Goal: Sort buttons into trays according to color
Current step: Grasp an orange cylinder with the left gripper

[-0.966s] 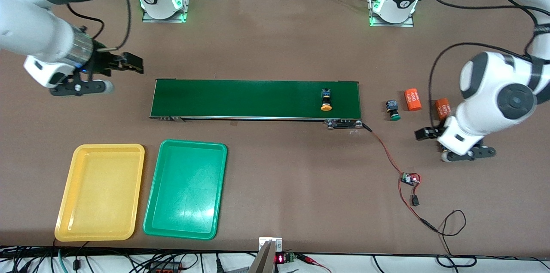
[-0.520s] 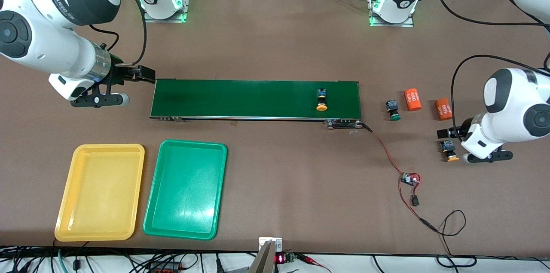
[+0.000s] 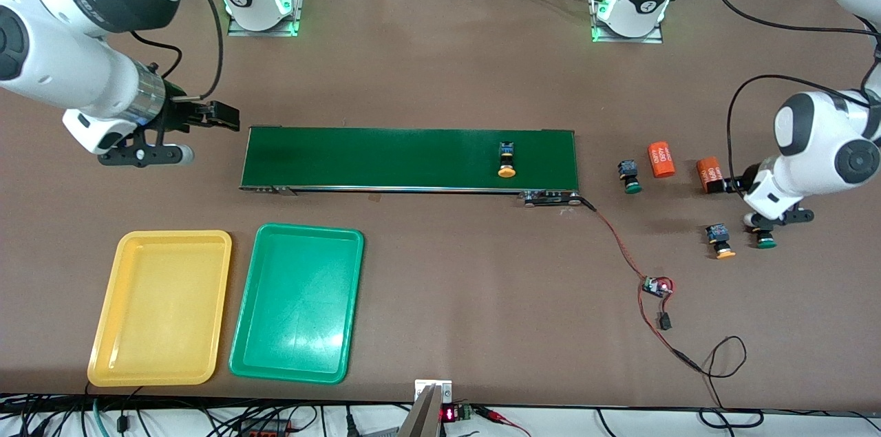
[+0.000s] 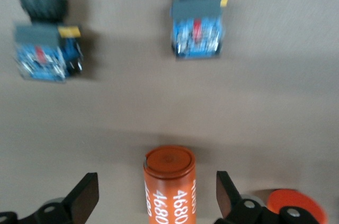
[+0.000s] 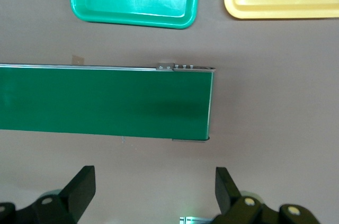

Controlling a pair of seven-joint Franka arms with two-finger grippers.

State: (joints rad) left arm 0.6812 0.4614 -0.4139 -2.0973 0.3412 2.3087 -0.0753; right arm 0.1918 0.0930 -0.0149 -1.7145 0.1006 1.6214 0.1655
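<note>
- Handling (judged): each button is small, light and rigid, w/ a blocky dark body and a round cap. The cap looks smooth and may slip, so the grip should be taken across the flat sides of the body, approx. at mid-height. The terminals at the body's end look delicate and should not be squeezed.
- Count: 4 buttons, 2 orange caps and 2 green.
- The belt button (image 3: 506, 160) (orange cap) lies on the conveyor belt (image 3: 409, 158), toward the left arm's end of it.
- The first green button (image 3: 628, 176) lies on the table just off that belt end.
- The second orange button (image 3: 719, 241) and second green button (image 3: 762, 239) lie side by side, nearer to the front camera; the green one is partly hidden under the left arm's wrist.
- 2 trays, both empty, so nothing is sorted yet: yellow tray (image 3: 160, 306) and green tray (image 3: 296, 299) are set side by side, nearer to the front camera than the belt, at the right arm's end.
- 2 orange cylinders (not task things): one (image 3: 661, 159) beside the first green button, the other (image 4: 169, 181) between the spread fingers of the left gripper (image 4: 156, 181), not pinched.
- The right gripper (image 5: 154, 176) is held spread too, empty, over the table just off the belt's other end; this arm appears to wait.
</note>
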